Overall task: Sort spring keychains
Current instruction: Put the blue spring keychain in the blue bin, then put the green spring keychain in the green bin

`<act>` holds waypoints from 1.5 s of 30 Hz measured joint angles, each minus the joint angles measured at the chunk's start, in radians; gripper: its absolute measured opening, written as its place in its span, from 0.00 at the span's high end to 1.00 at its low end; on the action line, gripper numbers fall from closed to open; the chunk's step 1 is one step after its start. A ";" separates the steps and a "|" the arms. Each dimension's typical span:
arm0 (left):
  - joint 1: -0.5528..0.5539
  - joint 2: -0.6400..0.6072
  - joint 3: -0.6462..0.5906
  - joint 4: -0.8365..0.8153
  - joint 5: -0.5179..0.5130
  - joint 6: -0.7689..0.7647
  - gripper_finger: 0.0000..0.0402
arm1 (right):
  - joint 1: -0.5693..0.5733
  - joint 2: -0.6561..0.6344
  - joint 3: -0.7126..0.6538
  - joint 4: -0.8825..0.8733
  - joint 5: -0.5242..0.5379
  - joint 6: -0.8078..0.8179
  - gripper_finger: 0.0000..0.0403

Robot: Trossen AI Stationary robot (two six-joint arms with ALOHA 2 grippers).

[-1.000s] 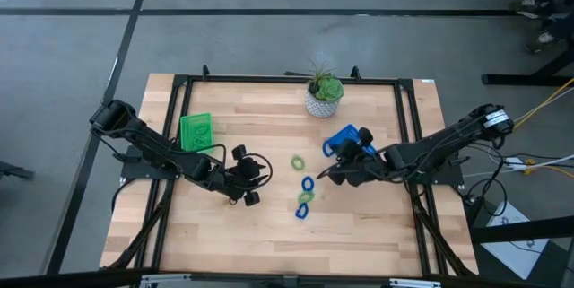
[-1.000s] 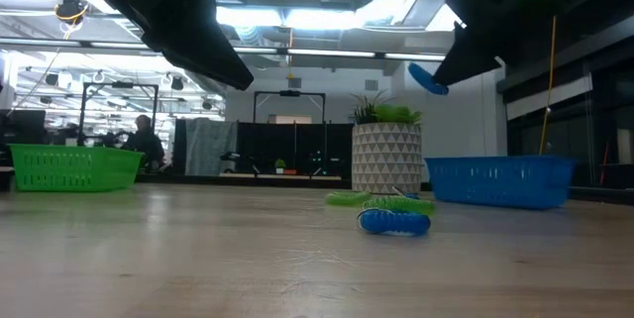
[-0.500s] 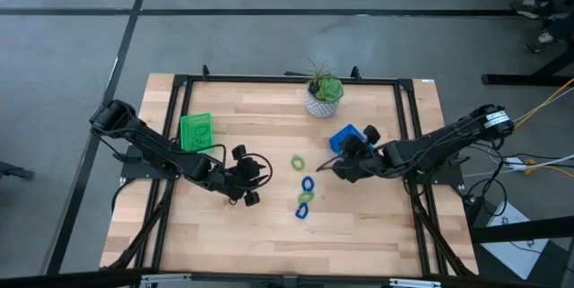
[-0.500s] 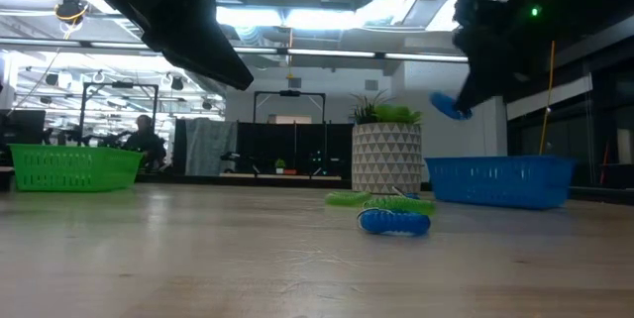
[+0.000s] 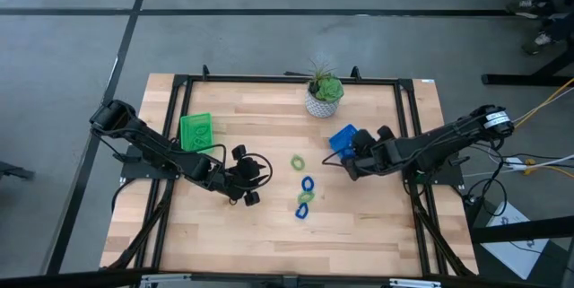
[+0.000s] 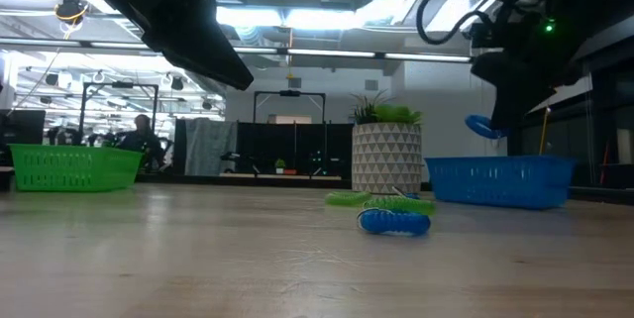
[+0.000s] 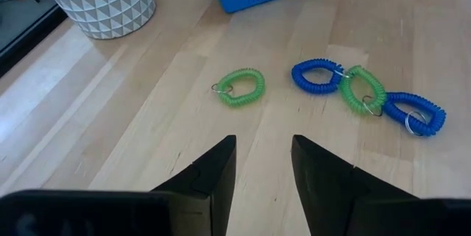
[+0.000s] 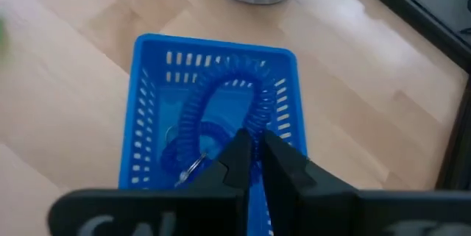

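My right gripper is shut on a blue spring keychain and holds it above the blue tray; the low view shows the keychain over the tray. Several keychains lie flat on the table between the arms: a green one alone, then a blue, a green and a blue in an overlapping row. My left gripper is open and empty, hovering at the near left of them. The green tray stands at the left. My right gripper pinches the blue keychain's coil at one end of its loop between its two fingers. The rest of the loop reaches out past the fingertips. The keychain is lifted clear, over the blue tray's inside.
A potted plant in a white patterned pot stands at the far middle of the table, just beyond the blue tray. A black frame runs along the table's edges. Bare wood lies toward the near edge.
My right gripper has carried the blue keychain toward the table's right and far side, from beside the keychains on the table to above the blue tray, and has come lower. It has stayed shut on the keychain.
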 joint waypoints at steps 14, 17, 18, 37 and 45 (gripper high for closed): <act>0.000 0.000 0.000 0.000 0.000 0.000 0.68 | -0.007 0.000 -0.013 0.014 0.006 0.025 0.82; 0.000 0.000 0.000 0.000 0.000 0.000 0.68 | -0.010 0.000 -0.044 0.030 0.005 0.030 0.75; 0.000 0.000 0.000 0.000 0.000 0.000 0.68 | -0.014 0.000 -0.056 0.047 0.002 0.030 0.73; 0.000 0.000 0.000 0.000 -0.001 0.000 0.68 | -0.063 0.000 -0.035 0.349 -0.070 -0.170 0.50; 0.000 0.000 0.000 0.000 -0.001 0.000 0.68 | -0.048 0.000 -0.034 0.607 -0.185 -0.362 0.50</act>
